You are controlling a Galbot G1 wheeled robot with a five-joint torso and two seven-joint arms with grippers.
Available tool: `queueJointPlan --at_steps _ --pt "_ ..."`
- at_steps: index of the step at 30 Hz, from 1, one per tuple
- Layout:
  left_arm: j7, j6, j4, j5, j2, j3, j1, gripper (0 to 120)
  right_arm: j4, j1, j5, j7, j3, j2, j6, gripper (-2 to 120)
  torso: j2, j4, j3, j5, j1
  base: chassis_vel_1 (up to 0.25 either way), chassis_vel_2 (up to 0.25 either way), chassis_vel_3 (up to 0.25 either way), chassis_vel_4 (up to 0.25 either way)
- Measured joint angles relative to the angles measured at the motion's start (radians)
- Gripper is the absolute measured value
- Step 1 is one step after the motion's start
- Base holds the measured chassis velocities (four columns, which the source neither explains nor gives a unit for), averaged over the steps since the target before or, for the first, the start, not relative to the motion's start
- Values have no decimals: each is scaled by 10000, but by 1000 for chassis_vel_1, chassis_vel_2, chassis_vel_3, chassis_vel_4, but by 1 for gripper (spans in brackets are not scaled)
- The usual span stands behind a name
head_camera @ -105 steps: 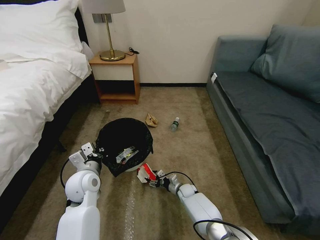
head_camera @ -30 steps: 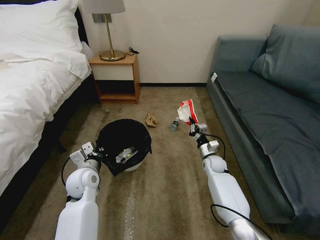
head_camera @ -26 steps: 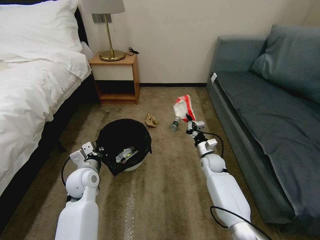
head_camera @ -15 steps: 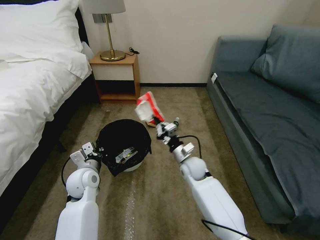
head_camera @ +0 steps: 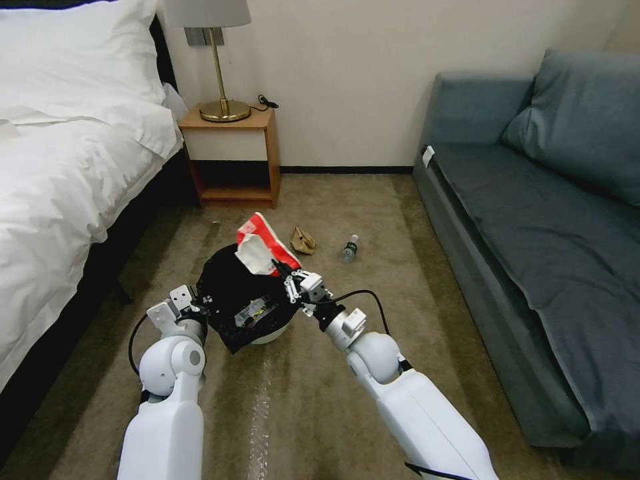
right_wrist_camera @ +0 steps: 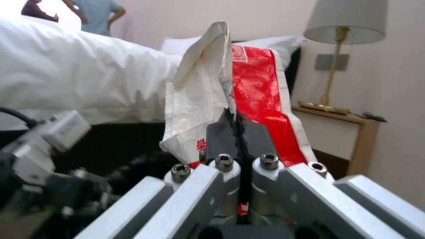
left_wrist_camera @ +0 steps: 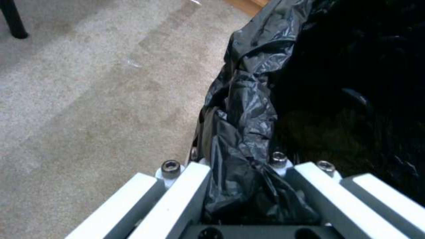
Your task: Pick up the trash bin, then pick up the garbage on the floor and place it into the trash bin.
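From the head view, the small round white plastic trash bin [head_camera: 267, 331] with a black plastic bag liner draped over its rim sits tilted above the tan carpet floor [head_camera: 373, 320], and serves as the landmark here. The left tool [head_camera: 203, 305] is at the bin's near-left rim, clamped on the liner edge. The right tool [head_camera: 283, 272] is above the bin's far-right rim, pinched shut on a red-and-white paper carton [head_camera: 262, 248], which stands up over the bin's opening. Inside the bin lies a silvery and yellow-green shiny snack wrapper [head_camera: 252, 311]; its printing is too small to read. Beyond the bin on the carpet rests a tan paper wad [head_camera: 303, 241], and farther right of it a small clear plastic bottle [head_camera: 349, 248] lies on its side. Behind the bin stands a wooden nightstand [head_camera: 233, 157] carrying a brass lamp [head_camera: 220, 73]. A white-sheeted bed [head_camera: 67, 153] is to the bin's left and a grey-blue sofa [head_camera: 540, 220] well to its right.

From the left wrist view, the left tool [left_wrist_camera: 248, 186] has its two pale fingers [left_wrist_camera: 177, 196] closed onto a bunched fold of the bin's black liner [left_wrist_camera: 248, 116], with carpet beside it.

From the right wrist view, the right tool [right_wrist_camera: 239, 146] has its dark pads pressed together on the lower edge of the carton [right_wrist_camera: 248, 89]. A small square printed code sits near the carton's top on the red side, and a red character shows on the white side by the pads; neither can be read. The lamp [right_wrist_camera: 341, 49] and bed [right_wrist_camera: 79, 83] stand behind.
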Motion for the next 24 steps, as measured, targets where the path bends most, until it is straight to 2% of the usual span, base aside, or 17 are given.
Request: queueJointPlan --at_steps 19,22,23,24 --pt "82 -82 -33 143 -97 -66 105 3 -515 0 -499 -72 -381 404 285 0 0 0 1 0 0 0 0 0 0" --pt "74 -82 -58 145 -115 -61 105 3 -560 -5 -578 -72 -371 417 327 4 0 0 1 1 0 0 0 0 0" --pt "70 -81 -76 146 -126 -51 105 3 -572 -6 -602 -71 -363 418 336 10 -1 1 1 0 0 0 0 0 0" --pt "70 -81 -76 146 -126 -51 105 3 -572 -6 -602 -71 -363 418 336 10 -1 1 1 0 0 0 0 0 0"
